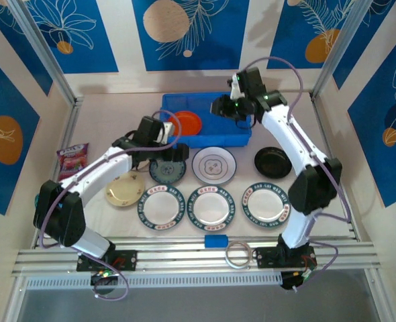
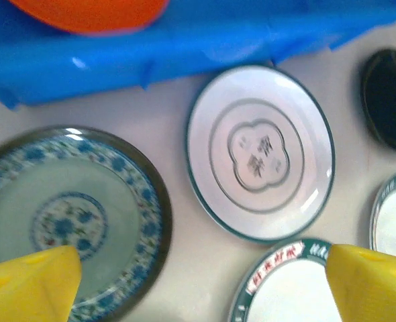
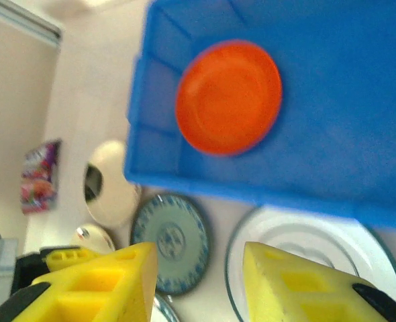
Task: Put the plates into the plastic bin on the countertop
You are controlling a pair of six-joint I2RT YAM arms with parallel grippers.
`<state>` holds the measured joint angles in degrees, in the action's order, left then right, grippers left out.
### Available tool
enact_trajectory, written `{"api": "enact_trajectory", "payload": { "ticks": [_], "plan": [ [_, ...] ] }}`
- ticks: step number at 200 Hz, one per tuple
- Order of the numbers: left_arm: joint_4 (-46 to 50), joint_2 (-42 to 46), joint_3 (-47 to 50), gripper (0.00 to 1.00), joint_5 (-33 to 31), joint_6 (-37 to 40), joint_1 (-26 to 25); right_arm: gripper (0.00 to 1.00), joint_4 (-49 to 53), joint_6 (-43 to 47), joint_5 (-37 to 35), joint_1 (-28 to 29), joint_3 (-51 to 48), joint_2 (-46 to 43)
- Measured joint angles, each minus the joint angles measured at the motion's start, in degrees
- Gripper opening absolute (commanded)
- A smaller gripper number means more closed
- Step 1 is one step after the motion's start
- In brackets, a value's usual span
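Note:
The blue plastic bin point(image 1: 215, 137) stands at the back of the countertop point(image 1: 117, 121) with the orange plate point(image 1: 188, 123) inside it. My right gripper point(image 1: 225, 107) hovers over the bin's right half, open and empty point(image 3: 199, 282), to the right of the orange plate point(image 3: 229, 97). My left gripper point(image 1: 168, 155) hangs open point(image 2: 205, 282) over the dark teal plate point(image 2: 64, 215), beside the white grey-patterned plate point(image 1: 213, 165). The black plate point(image 1: 272, 162) lies to the right. Three green-and-red rimmed plates point(image 1: 210, 206) line the front row. A cream plate point(image 1: 124, 189) lies at the left.
A pink snack packet point(image 1: 72, 158) lies at the far left. A small blue block point(image 1: 216, 240) and a clear tape ring point(image 1: 239, 255) sit by the aluminium rails point(image 1: 184, 258) at the front edge. Bare tabletop shows left of the bin.

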<state>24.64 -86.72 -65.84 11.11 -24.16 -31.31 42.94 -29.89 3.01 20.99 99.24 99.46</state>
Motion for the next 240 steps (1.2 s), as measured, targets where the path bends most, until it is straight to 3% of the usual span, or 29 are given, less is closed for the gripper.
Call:
{"api": "enact_trajectory", "payload": {
  "ticks": [46, 76, 120, 175, 240],
  "plan": [
    [-0.17, -5.55, -2.89, 0.78, 2.91, -0.76, -9.66, 0.36, -2.03, -1.79, -0.44, -3.04, -17.49, -10.49],
    [-0.72, -14.75, -11.45, 0.77, 5.62, -0.70, -15.39, 0.37, -5.62, -4.94, 1.01, -9.62, -24.24, -14.95],
    [0.79, -28.70, -27.21, 0.62, 8.33, 0.35, -21.55, 0.37, -9.75, -8.46, 3.02, -17.75, -28.26, -19.96],
    [8.46, -40.96, -41.99, 0.56, 9.92, 0.81, -23.96, 0.37, -12.52, -9.90, 6.05, -22.21, -30.05, -24.72],
    [13.77, -46.49, -46.80, 0.55, 12.52, 1.22, -23.96, 0.37, -13.94, -10.80, 8.02, -23.28, -33.48, -25.83]
  ]
}}
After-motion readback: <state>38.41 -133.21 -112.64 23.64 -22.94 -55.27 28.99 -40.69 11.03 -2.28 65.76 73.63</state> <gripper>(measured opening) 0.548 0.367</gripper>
